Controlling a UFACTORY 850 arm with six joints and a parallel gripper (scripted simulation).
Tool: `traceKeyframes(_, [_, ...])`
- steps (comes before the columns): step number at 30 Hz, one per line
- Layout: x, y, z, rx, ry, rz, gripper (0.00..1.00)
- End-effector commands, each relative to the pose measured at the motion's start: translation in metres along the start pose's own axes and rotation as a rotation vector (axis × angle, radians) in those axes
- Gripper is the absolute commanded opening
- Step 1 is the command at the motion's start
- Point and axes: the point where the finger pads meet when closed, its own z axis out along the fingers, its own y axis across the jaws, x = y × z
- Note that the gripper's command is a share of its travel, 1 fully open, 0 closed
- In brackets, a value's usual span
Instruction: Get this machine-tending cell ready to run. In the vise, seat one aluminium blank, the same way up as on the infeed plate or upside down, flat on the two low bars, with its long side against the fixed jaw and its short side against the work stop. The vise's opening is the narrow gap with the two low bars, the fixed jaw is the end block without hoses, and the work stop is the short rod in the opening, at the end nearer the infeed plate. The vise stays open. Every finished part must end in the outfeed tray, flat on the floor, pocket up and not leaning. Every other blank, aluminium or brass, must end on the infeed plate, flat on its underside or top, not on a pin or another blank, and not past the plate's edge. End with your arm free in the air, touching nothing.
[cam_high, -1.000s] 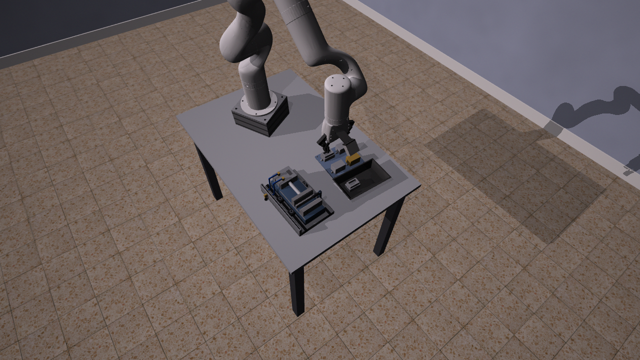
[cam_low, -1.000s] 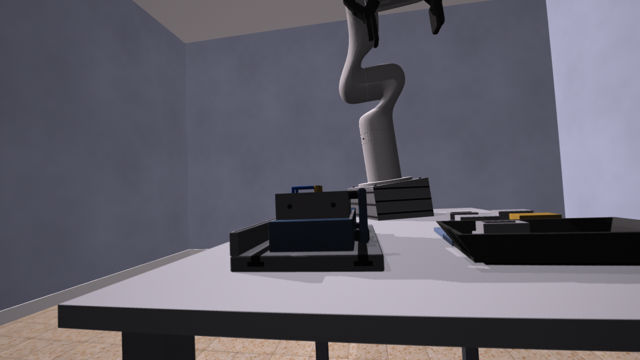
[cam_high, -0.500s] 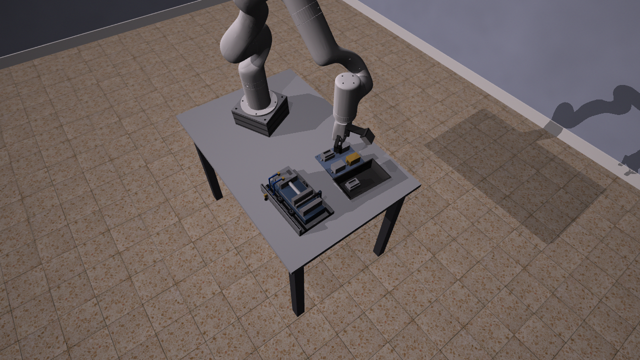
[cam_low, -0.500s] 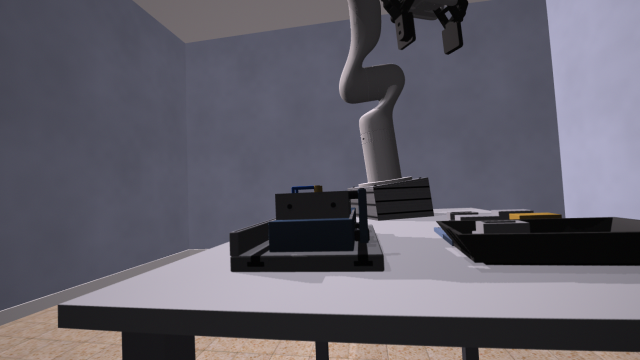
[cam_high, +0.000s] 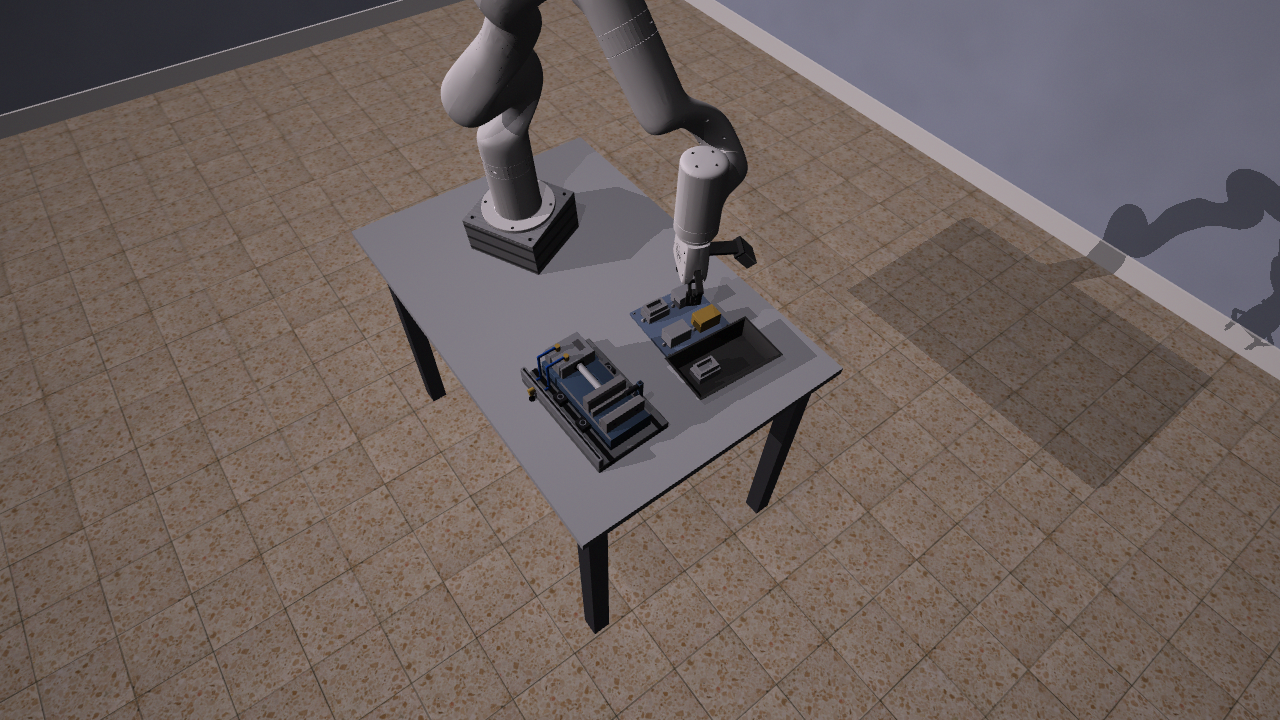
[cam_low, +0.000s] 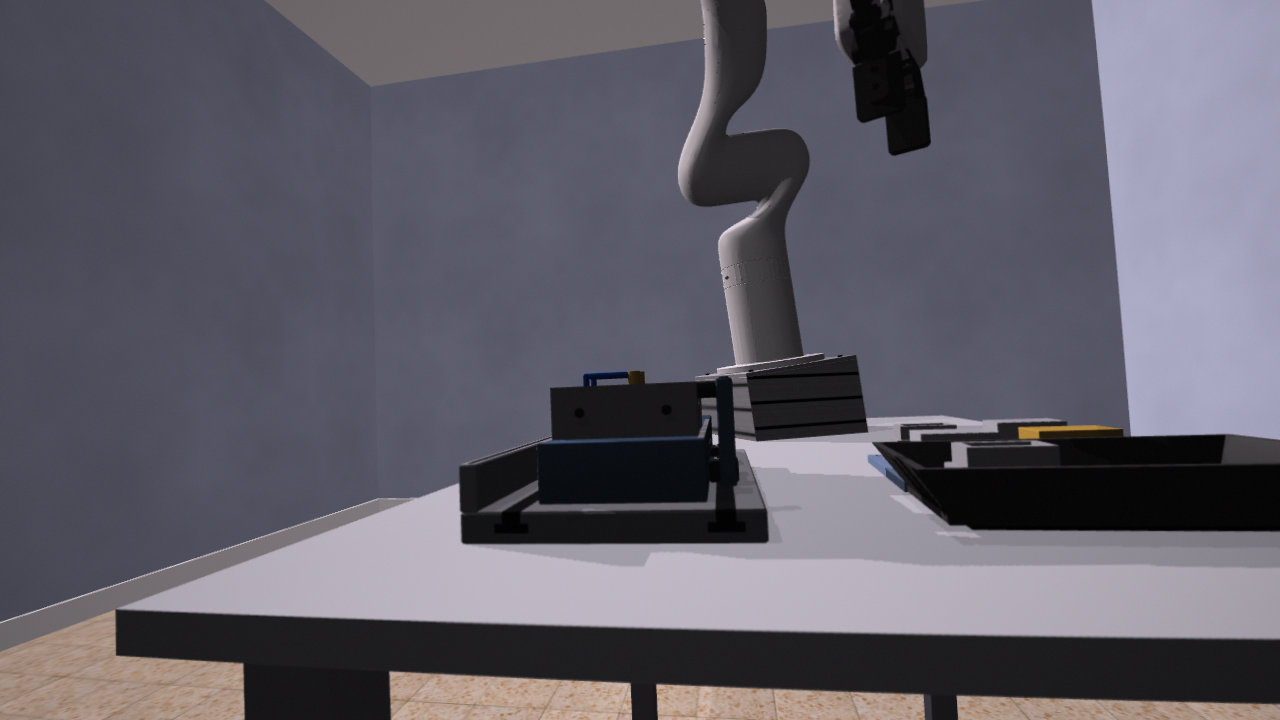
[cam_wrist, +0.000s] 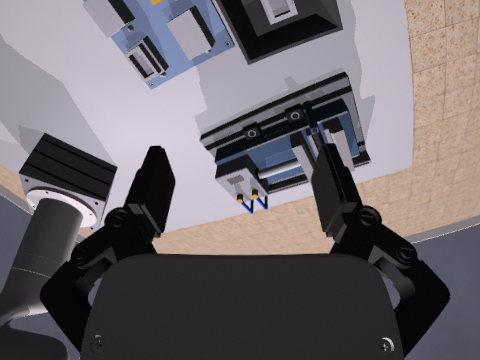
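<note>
My gripper (cam_high: 691, 293) is open and empty, high in the air over the far end of the blue infeed plate (cam_high: 677, 322); it also shows in the exterior view (cam_low: 887, 102) and the wrist view (cam_wrist: 243, 190). The vise (cam_high: 592, 396) stands open; I make out no blank in it.
The arm's base (cam_high: 520, 228) stands at the table's far end. The vise's hoses and fittings (cam_high: 550, 353) are at its end nearer the base. The tray lies close to the table's right edge, right beside the infeed plate.
</note>
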Motion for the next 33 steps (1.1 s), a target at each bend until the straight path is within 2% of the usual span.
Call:
traceKeyframes(1, [0.005,-0.007,0.007,-0.002,0.005,-0.167,1.0])
traceKeyframes(4, [0.009,-0.012,0.013,-0.006,0.001,-0.284,1.0])
traceKeyframes(6, [0.009,-0.012,0.013,-0.006,0.001,-0.284,1.0])
traceKeyframes(7, [0.012,-0.017,0.018,-0.01,-0.003,-0.382,1.0])
traceKeyframes(19, [0.022,-0.037,0.037,-0.019,-0.017,-0.781,1.0])
traceKeyframes(21, [0.025,-0.043,0.042,-0.021,-0.021,-0.898,1.0])
traceKeyframes(23, [0.025,-0.043,0.042,-0.021,-0.021,-0.898,1.0])
traceKeyframes(25, [0.029,-0.05,0.049,-0.022,-0.026,-1.03,1.0])
traceKeyframes(29, [0.031,-0.055,0.053,-0.023,-0.029,-1.118,1.0])
traceKeyframes(33, [0.035,-0.065,0.061,-0.025,-0.035,-1.306,1.0])
